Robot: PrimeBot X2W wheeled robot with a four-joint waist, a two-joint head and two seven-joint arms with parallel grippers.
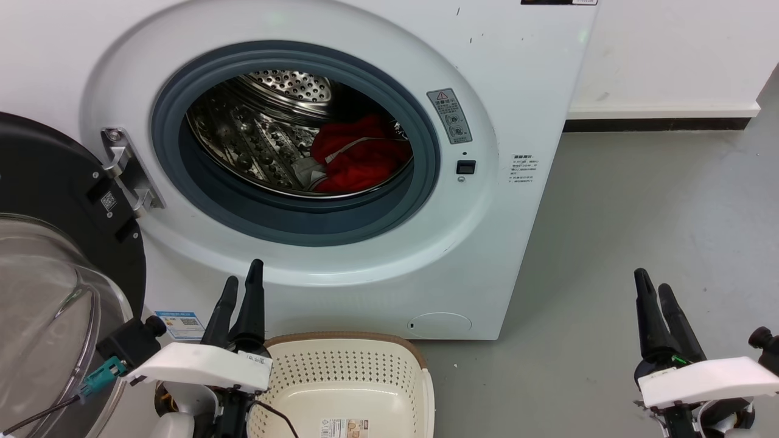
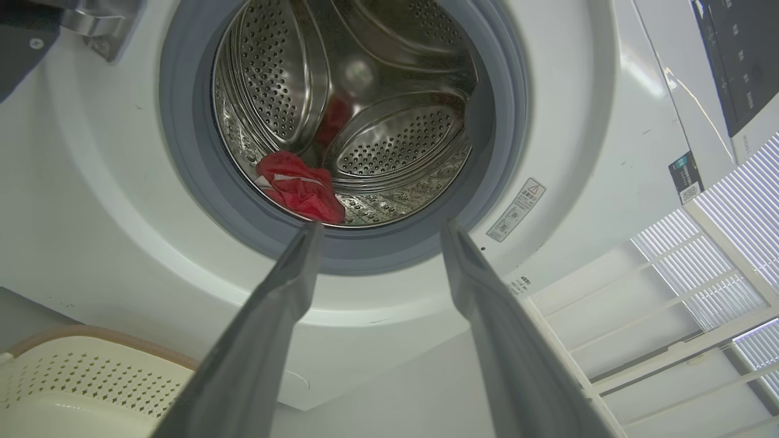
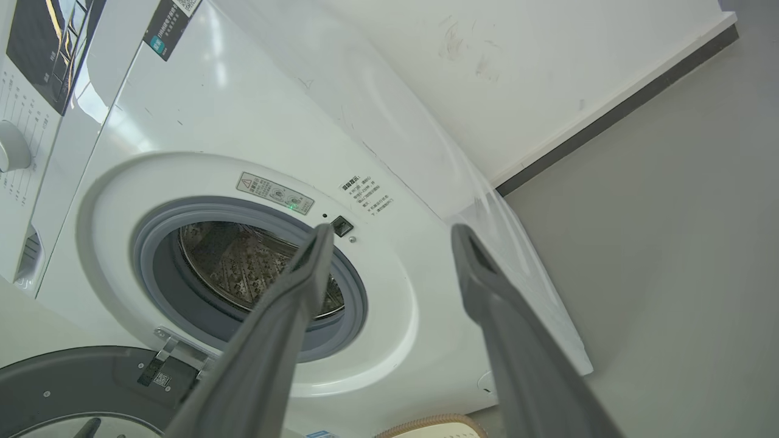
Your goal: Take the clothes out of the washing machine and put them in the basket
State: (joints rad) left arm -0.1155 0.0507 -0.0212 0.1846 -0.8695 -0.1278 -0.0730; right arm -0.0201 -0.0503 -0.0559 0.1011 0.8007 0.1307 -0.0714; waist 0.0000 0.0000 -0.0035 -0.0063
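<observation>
A smooth grey floor (image 1: 639,231) runs up to a white wall (image 1: 669,55) edged with a black skirting strip (image 1: 657,125). Against that wall stands the large white front-loading washing machine (image 1: 535,73), its round porthole ringed by a grey rubber gasket (image 1: 292,225). Its black-framed glass door (image 1: 42,292) is swung fully open to the robot's left.

Inside the perforated steel drum (image 1: 243,140), the soft bright red clothes (image 1: 359,158) with white trim lie bunched on the drum's bottom toward the right, just behind the gasket. Whether this is one garment or several cannot be told from the heap.

The cream perforated plastic basket (image 1: 347,371) with a brown woven-look rim sits on the floor right in front of the machine, below the porthole. A paper label shows on its bottom.

The left gripper (image 1: 243,275) hangs just left of the basket and in front of the machine's lower panel, pointing up toward the porthole. In the left wrist view its two long dark fingers (image 2: 268,316) stand clearly apart with nothing between them, touching nothing. The right gripper (image 1: 651,281) hangs over bare floor, well to the right of the machine. Its fingers (image 3: 274,328) are likewise spread with an empty gap.
</observation>
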